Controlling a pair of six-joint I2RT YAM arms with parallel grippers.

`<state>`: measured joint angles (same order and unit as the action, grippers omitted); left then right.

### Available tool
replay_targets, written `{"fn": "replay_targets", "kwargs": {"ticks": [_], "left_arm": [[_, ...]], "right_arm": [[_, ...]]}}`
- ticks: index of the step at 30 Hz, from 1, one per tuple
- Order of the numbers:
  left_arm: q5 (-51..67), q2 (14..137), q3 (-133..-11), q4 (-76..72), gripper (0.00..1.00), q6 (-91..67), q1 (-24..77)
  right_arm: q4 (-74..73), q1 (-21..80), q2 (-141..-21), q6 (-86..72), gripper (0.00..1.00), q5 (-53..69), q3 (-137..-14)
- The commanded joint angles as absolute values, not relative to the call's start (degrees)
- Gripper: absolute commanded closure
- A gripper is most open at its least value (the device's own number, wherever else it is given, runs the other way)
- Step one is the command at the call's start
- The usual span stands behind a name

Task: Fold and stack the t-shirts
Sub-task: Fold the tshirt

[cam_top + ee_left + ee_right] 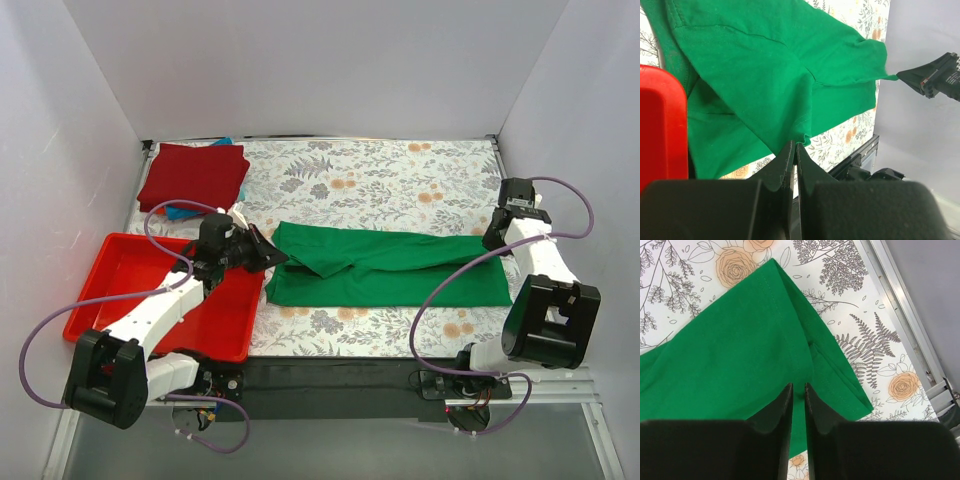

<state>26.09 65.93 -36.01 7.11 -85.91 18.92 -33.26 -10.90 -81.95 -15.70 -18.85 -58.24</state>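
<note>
In top external view, found green t-shirt (390, 265) stretched across tabletop (400, 180); judged limp, light, best held at corners. Saw left gripper (272, 257) clamped on one corner; couldn't tell whether right gripper (495, 240) held it.

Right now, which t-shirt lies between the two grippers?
The green t-shirt, laid out lengthwise; the dark red t-shirt sits folded in the far left corner.

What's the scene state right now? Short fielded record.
table: floral cover
green t-shirt: folded into a long strip, mid-table
left gripper: shut on the strip's end by the tray
right gripper: pinching the opposite corner
dark red t-shirt: folded, back left
blue t-shirt: only an edge shows under the red one
red tray: near left, under the left arm
</note>
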Motion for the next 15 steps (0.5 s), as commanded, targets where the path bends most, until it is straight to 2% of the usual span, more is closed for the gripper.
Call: {"fn": "replay_targets", "kwargs": {"ticks": [1, 2, 4, 5, 10, 15], "left_arm": [[26.89, 65.56, -36.3, 6.94, 1.0, -85.87, 19.16], [26.89, 65.57, -36.3, 6.94, 1.0, -85.87, 19.16], [26.46, 65.48, -36.47, 6.94, 1.0, -85.96, 19.16], [26.28, 65.39, -36.56, 6.86, 1.0, -86.04, 19.16], [24.7, 66.7, -37.35, 6.42, 1.0, -86.31, 19.16], [24.52, 69.43, -38.85, 5.89, 1.0, -85.7, 19.16]], "right_arm": [[-33.39, -10.9, -82.62, -17.22, 0.77, -20.92, -58.09], [-33.57, -10.72, -82.36, -17.75, 0.68, -22.14, -58.27], [-33.84, -9.85, -81.31, -18.02, 0.6, -24.16, -58.53], [-33.58, -9.41, -79.73, -17.84, 0.43, -24.78, -58.97], [-32.61, -5.37, -76.12, -17.84, 0.4, -22.59, -60.99], [-28.76, 1.73, -72.69, -18.63, 0.44, -9.34, -60.74]]}}
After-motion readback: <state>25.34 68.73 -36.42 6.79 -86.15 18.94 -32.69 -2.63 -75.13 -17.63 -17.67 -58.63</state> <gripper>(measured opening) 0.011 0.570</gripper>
